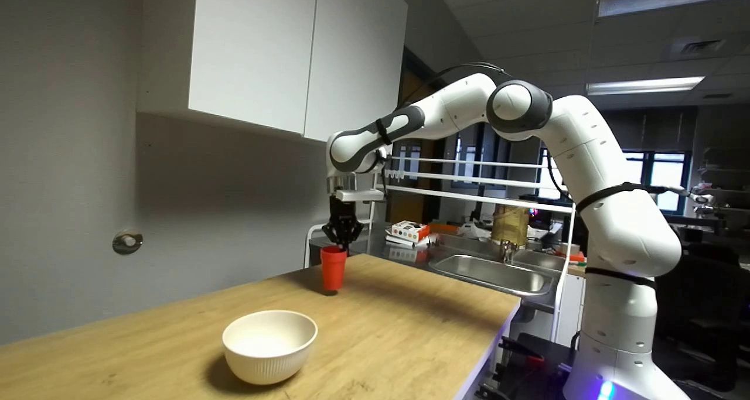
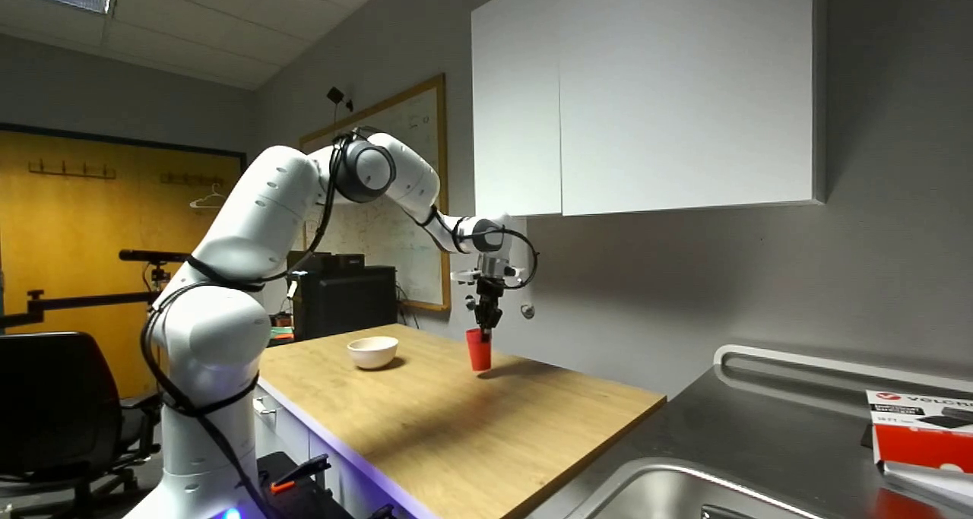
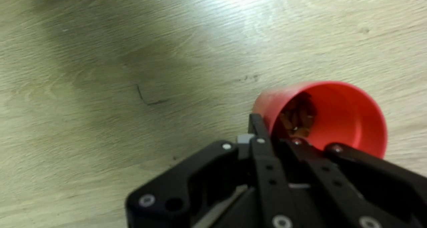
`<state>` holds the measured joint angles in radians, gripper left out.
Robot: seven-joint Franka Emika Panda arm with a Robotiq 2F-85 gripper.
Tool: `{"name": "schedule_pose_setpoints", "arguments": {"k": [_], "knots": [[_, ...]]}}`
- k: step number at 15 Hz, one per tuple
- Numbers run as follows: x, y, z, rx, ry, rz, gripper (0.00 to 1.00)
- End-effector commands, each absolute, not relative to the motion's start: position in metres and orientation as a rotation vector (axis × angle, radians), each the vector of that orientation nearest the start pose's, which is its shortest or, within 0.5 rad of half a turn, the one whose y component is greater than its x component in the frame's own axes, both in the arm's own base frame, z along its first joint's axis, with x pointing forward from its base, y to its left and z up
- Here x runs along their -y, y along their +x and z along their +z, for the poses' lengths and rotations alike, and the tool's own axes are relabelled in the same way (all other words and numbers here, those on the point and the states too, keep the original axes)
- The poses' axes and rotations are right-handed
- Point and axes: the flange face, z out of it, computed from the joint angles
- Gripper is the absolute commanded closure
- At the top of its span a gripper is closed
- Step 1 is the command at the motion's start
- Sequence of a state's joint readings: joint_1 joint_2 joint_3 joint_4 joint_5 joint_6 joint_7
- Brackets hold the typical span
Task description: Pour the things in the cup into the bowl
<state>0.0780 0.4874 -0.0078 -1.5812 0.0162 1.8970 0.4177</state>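
Note:
The red cup (image 1: 333,273) is upright near the table's far part; it also shows in an exterior view (image 2: 478,352) and the wrist view (image 3: 343,111). My gripper (image 1: 343,246) is shut on the cup's wall, with one finger outside and the other inside the rim, as the wrist view shows (image 3: 272,131). A small gap and shadow under the cup show it just off the table. Several brown pieces (image 3: 300,119) lie in the cup's bottom. The white bowl (image 1: 266,359) stands upright, apart from the cup; it also shows in an exterior view (image 2: 372,354). The bowl is out of the wrist view.
The wooden table (image 1: 398,306) stands against a grey wall. A white wall cabinet (image 1: 252,48) hangs above, near the wrist. A white rail frame (image 1: 469,180), a metal sink (image 1: 495,274) and a red-white box (image 2: 920,428) are beyond the table's edge.

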Motion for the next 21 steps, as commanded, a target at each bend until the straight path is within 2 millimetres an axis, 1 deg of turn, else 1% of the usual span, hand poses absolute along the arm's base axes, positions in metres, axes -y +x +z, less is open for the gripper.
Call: {"name": "schedule_pose_setpoints", "arguments": {"k": [1,2,5,9,12,15,17,21], "knots": [[-0.079,0.643,0.374,-0.498,-3.186,0.228,0.98],[-0.089,0.638,0.380,-0.473,-3.210,0.216,0.98],[-0.133,0.616,0.394,-0.345,-3.291,0.189,0.98],[-0.204,0.584,0.405,-0.171,-3.382,0.171,0.98],[-0.254,0.560,0.410,-0.052,-3.476,0.114,0.98],[-0.295,0.538,0.403,0.030,-3.618,0.021,0.98],[-0.316,0.523,0.396,0.087,-3.718,-0.038,0.98],[-0.353,0.489,0.371,0.239,-3.844,-0.040,0.98]]}}
